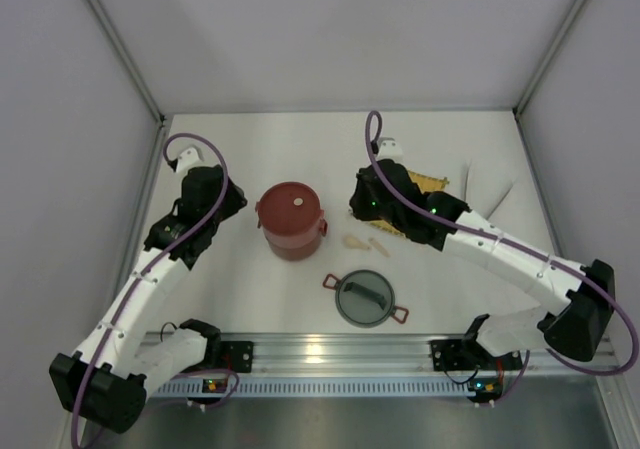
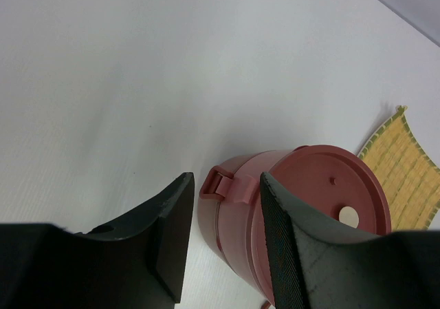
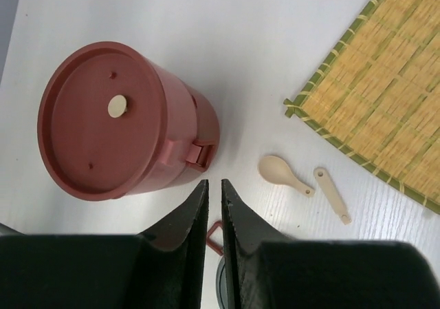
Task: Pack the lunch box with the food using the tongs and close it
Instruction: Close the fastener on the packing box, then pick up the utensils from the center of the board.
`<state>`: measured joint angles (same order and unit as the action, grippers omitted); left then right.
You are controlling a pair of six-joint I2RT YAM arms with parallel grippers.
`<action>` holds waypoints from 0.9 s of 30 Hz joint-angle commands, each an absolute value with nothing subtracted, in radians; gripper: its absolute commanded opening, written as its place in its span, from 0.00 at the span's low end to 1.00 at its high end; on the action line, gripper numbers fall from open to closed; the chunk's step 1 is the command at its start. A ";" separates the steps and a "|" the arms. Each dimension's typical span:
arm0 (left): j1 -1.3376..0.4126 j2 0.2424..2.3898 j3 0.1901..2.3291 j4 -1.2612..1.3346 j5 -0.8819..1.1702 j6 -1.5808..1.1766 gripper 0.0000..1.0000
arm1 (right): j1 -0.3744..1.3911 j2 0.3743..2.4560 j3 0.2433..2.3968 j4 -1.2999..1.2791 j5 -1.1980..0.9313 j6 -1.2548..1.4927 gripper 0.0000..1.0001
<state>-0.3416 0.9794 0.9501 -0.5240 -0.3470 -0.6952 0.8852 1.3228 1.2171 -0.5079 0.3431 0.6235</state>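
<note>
- White tabletop (image 1: 300, 149), boxed in by plain pale walls, carries everything.
- At its middle the lunch box (image 1: 291, 219) stands upright, stacked, a flat red lid on top, between the two arms.
- It looks like hard, smooth plastic: stiff, probably light and a bit slippery, and tall enough to tip if pushed high up. The small side lug (image 3: 199, 152) or the lid's rim seems the surest hold.
- A small pot with a grey domed lid (image 1: 365, 299) lies apart, nearer the bases, with a bar on top that thin fingers could pinch.
- No food shows in any view.
- Two cream spoon pieces (image 3: 285, 175) lie just beside the box, then the yellow mat (image 3: 385, 96).
- A faint pale V near the right wall may be the tongs (image 1: 468, 183); too dim to be sure.
- Left gripper (image 2: 225, 182) hangs released beside the box, grasping nothing.
- Right gripper (image 3: 214, 182) is clenched to a thin slit, empty.
- No brand, label or writing is readable; the lid bears only a blank pale dot (image 3: 117, 105).
</note>
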 commanded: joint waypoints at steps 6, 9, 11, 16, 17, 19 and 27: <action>-0.344 0.976 1.011 -0.508 -0.276 -0.657 0.48 | 0.841 1.286 1.085 -0.557 0.370 0.615 0.17; -0.342 0.971 1.012 -0.508 -0.261 -0.655 0.48 | 0.824 1.293 0.990 -0.474 0.305 0.612 0.20; -0.342 0.974 1.017 -0.506 -0.250 -0.652 0.48 | 0.822 1.311 0.944 -0.419 0.292 0.611 0.23; -0.344 0.994 1.048 -0.526 -0.207 -0.630 0.48 | 0.821 1.382 0.928 -0.350 0.287 0.575 0.33; -0.345 1.000 1.057 -0.535 -0.204 -0.627 0.48 | 0.821 1.409 0.931 -0.339 0.278 0.556 0.34; -0.344 1.000 1.057 -0.551 -0.209 -0.623 0.48 | 0.819 1.434 0.928 -0.282 0.258 0.539 0.36; -0.344 0.994 1.045 -0.563 -0.207 -0.617 0.48 | 0.801 1.572 0.923 -0.164 0.175 0.489 0.36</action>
